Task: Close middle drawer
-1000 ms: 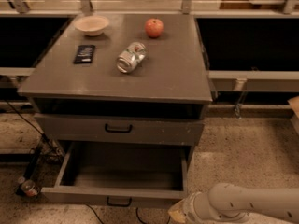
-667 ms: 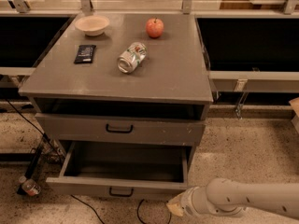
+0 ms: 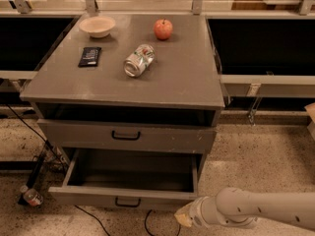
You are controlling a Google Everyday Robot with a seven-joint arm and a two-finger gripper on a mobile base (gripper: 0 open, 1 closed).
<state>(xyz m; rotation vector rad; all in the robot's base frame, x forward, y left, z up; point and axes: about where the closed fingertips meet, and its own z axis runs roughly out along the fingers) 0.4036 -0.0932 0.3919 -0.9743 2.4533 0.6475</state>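
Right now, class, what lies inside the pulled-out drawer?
Inside the middle drawer only its bare grey floor shows; the rear is hidden beneath the upper drawer front. The gripper sits near its front right corner.

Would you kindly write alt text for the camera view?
The middle drawer of a grey cabinet stands pulled out; the gripper is low beside its front corner. On top lie a bowl, apple, can and dark packet.

Speckled floor (image 3: 268,154) under a grey cabinet (image 3: 184,80)
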